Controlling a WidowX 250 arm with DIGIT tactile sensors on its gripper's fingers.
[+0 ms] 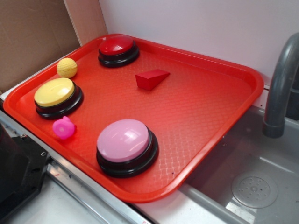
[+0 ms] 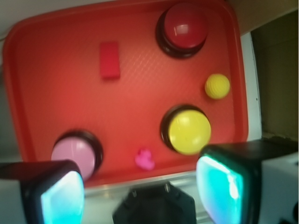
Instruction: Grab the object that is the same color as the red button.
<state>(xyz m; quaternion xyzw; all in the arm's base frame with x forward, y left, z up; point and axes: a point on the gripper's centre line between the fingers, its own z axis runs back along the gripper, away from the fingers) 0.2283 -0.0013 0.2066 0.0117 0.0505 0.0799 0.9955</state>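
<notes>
Red tray (image 1: 224,93), above it the gripper (image 2: 140,186), jaws wide, empty, red wedge (image 2: 110,59) well apart.

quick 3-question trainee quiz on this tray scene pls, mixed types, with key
1. True or false: the red block touches the red button.
2. Which button stands nearest the yellow ball? A red, B yellow, C pink.
3. Fill in: in the wrist view the gripper is ____, holding nothing.

Key: 1 false, a strip of bare tray separates them. 2 B, the yellow button. 3 open.
</notes>
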